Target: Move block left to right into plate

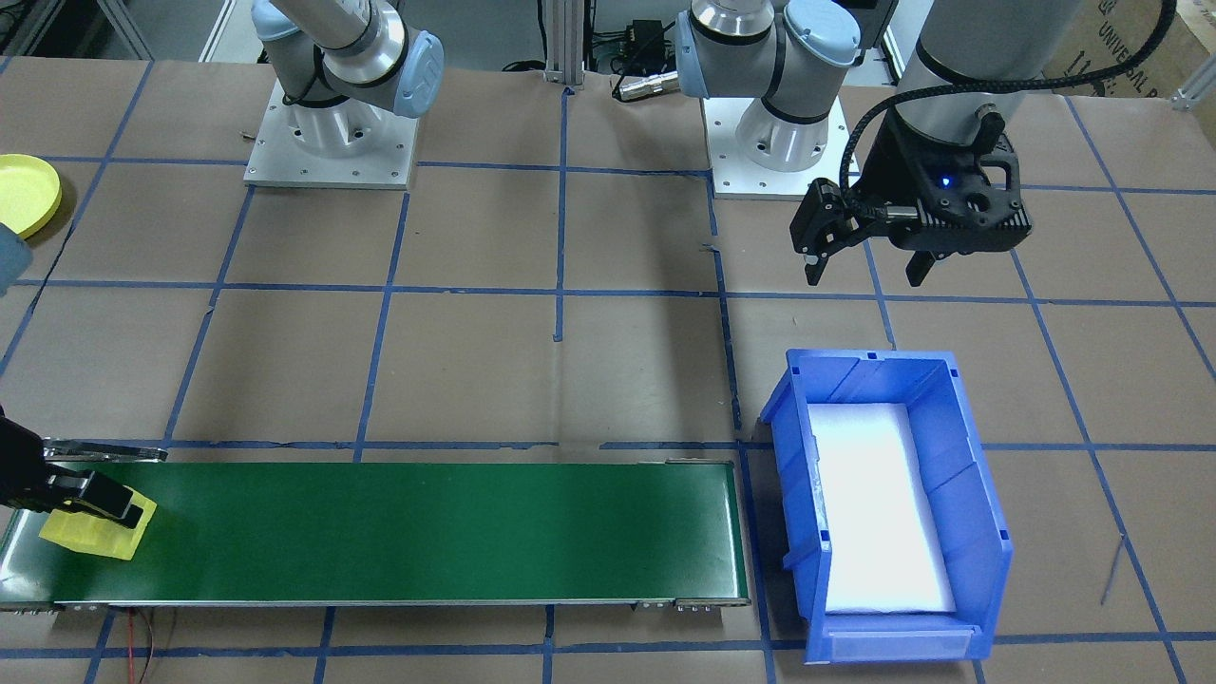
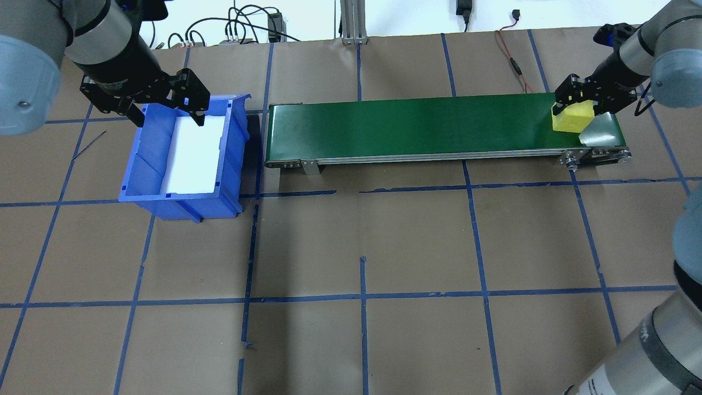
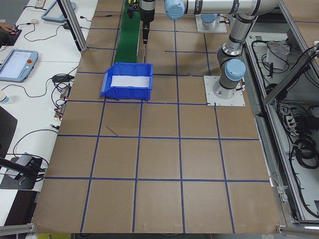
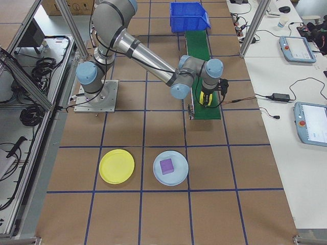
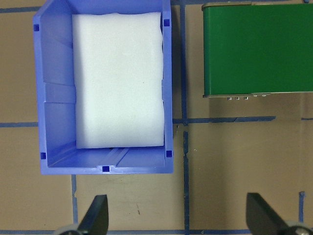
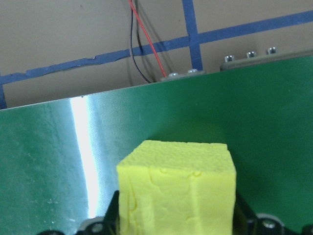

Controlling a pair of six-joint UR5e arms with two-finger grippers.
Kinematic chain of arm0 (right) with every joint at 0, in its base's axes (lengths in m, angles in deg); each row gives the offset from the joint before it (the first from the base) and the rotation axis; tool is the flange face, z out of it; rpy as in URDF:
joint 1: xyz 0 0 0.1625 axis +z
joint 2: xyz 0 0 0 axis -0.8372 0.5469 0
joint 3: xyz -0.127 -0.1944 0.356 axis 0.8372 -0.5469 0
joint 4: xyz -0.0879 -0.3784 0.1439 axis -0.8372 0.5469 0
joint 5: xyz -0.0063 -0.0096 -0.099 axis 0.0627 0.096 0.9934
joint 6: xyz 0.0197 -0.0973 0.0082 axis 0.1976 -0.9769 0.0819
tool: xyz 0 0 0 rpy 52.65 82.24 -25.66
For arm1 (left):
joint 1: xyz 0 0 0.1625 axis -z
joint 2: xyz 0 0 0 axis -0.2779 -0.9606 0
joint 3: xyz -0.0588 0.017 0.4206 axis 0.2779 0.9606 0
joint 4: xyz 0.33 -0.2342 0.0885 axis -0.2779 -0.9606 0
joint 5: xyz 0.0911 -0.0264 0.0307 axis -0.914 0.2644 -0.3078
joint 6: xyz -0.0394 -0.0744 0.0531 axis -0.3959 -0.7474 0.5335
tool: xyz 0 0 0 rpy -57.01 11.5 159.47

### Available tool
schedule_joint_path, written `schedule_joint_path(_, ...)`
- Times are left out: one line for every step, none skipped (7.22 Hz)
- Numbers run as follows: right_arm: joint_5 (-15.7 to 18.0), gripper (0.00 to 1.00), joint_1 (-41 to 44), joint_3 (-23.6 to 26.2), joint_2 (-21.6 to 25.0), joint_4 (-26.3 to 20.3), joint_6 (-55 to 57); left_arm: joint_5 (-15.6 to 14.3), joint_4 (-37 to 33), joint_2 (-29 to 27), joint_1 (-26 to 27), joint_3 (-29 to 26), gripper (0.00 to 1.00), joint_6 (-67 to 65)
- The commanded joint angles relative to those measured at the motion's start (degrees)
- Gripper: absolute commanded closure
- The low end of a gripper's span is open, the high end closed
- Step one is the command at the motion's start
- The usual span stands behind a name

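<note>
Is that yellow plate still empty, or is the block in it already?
Empty. The yellow plate lies bare; the yellow block sits on the green conveyor belt between the right gripper's fingers.

We see a blue bin (image 2: pixel 181 159) lined with white foam (image 2: pixel 194 153) at nine o'clock of the green conveyor belt (image 2: pixel 417 129). A purple cube (image 4: pixel 167 166) sits on a pale blue plate (image 4: pixel 170 168).

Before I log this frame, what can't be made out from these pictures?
- Yellow block: the right wrist view's bottom edge cuts it, hiding whether it rests on the belt.
- Right gripper: cut by the front view's left edge.
- Yellow plate: half cut by that edge; whole in the right side view.
- Left gripper: only its fingertips show in the left wrist view.
</note>
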Motion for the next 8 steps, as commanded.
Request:
schedule_joint_path(0.5,0.55,0.0,-0.1,0.6,-0.1,-0.3,0.0,0.0,0.0,0.2,0.0,0.00,0.0)
schedule_joint_path(3.2,0.54,-0.1,-0.4,1.8,-1.2,-0.9,0.0,0.0,-0.1,0.2,0.1,0.00,0.0)
schedule_joint_path(4.9,0.55,-0.8,0.3,5.3,-4.8,-5.4,0.1,-0.1,-0.1,0.2,0.2,0.00,0.0)
schedule_joint_path(7.8,0.55,-3.3,1.1,8.3,-8.3,-11.6,0.1,-0.1,-0.1,0.3,0.3,0.00,0.0)
schedule_joint_path(9.1,0.55,-9.0,3.3,10.3,-10.1,-19.1,0.1,-0.1,-0.3,0.3,0.2,0.00,0.0)
schedule_joint_path(9.3,0.56,-14.6,5.7,11.8,-10.6,-28.1,0.1,-0.1,-0.4,0.3,0.3,0.00,0.0)
schedule_joint_path(9.4,0.56,-21.0,6.9,12.2,-10.5,-34.5,0.1,-0.2,-0.4,0.3,0.3,0.00,0.0)
schedule_joint_path(9.9,0.56,-28.1,7.1,12.4,-10.7,-40.4,0.1,-0.2,-0.5,0.3,0.3,0.00,0.0)
